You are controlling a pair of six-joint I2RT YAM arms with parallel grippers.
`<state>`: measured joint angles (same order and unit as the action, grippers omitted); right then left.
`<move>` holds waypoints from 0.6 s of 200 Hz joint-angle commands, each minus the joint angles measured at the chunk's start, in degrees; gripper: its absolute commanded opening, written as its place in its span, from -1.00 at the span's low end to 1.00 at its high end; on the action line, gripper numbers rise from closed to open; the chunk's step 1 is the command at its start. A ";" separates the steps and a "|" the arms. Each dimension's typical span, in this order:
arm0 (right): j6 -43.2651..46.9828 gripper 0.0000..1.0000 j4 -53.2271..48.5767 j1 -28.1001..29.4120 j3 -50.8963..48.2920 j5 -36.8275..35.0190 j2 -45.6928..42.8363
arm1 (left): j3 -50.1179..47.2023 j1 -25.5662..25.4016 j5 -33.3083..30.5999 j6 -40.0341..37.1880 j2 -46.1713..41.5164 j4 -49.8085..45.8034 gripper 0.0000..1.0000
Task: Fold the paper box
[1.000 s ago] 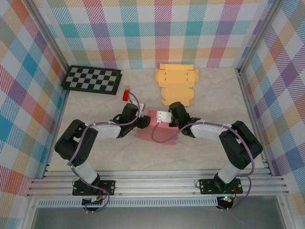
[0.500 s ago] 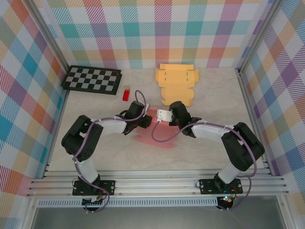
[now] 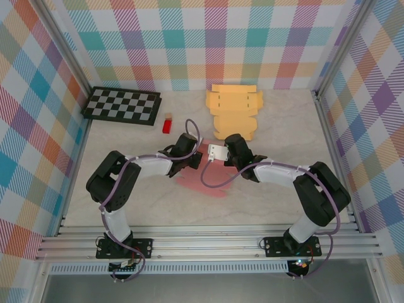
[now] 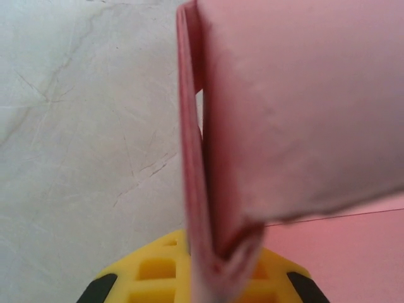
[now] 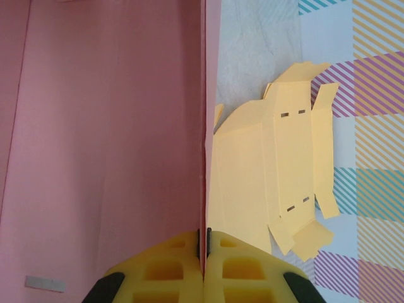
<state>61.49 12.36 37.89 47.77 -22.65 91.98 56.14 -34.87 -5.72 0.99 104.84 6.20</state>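
**Left gripper (image 3: 196,161) and right gripper (image 3: 217,153) both clamped on the pink paper box sheet (image 3: 203,181)**

Seen from above, the two grippers meet nose to nose near the middle of the pale marbled table (image 3: 278,132); the sheet lies partly flat beneath and in front of them, with its far part raised where they hold it.

In the left wrist view the left gripper (image 4: 203,278) has its yellow fingers (image 4: 154,271) closed on a doubled-over fold of the sheet (image 4: 297,107); the fold stands up from the jaws as a raised flap, while another part of the sheet lies flat at the lower right.

In the right wrist view the right gripper (image 5: 206,252) has its fingers pressed together on a thin edge of the sheet (image 5: 107,126); that edge runs straight away from the jaws, and a small slot cut through the pink surface shows the grey table at the lower left.

A flat yellow die-cut cardboard blank (image 3: 235,113) lies on the table just beyond the grippers, toward the back wall; a black-and-white checkerboard panel (image 3: 123,105) lies at the back left, with a small red block (image 3: 167,124) near its right end.
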 commanded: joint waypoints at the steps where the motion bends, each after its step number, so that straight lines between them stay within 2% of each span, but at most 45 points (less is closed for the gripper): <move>1: -1.46 -1.00 -1.31 -0.62 -0.43 -2.76 -0.49 | -1.70 1.46 -10.81 -0.33 2.05 -5.20 -1.00; 48: -2.64 -1.00 -2.52 -1.06 -0.55 -3.04 -0.78 | -1.21 1.73 -11.90 0.85 1.79 -6.14 -1.00; 61: -3.06 -1.00 -3.07 -1.13 -0.40 -2.92 -0.72 | -1.33 1.82 -10.73 0.99 1.33 -5.94 -0.74; 73: -3.49 -1.00 -3.46 -1.15 -0.23 -2.85 -0.45 | -1.94 2.08 -8.94 1.32 -0.03 -5.17 -0.35; 78: -3.61 -1.00 -3.60 -1.15 -0.22 -2.80 -0.34 | -2.18 2.24 -8.12 1.64 -0.66 -4.97 -0.24; 120: -4.64 -1.00 -4.84 -1.15 0.79 -2.81 0.45 | -2.57 4.53 0.59 5.55 -6.32 -4.53 0.06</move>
<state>58.76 11.25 37.82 47.77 -22.98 91.98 54.63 -33.39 -6.11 3.49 102.50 5.48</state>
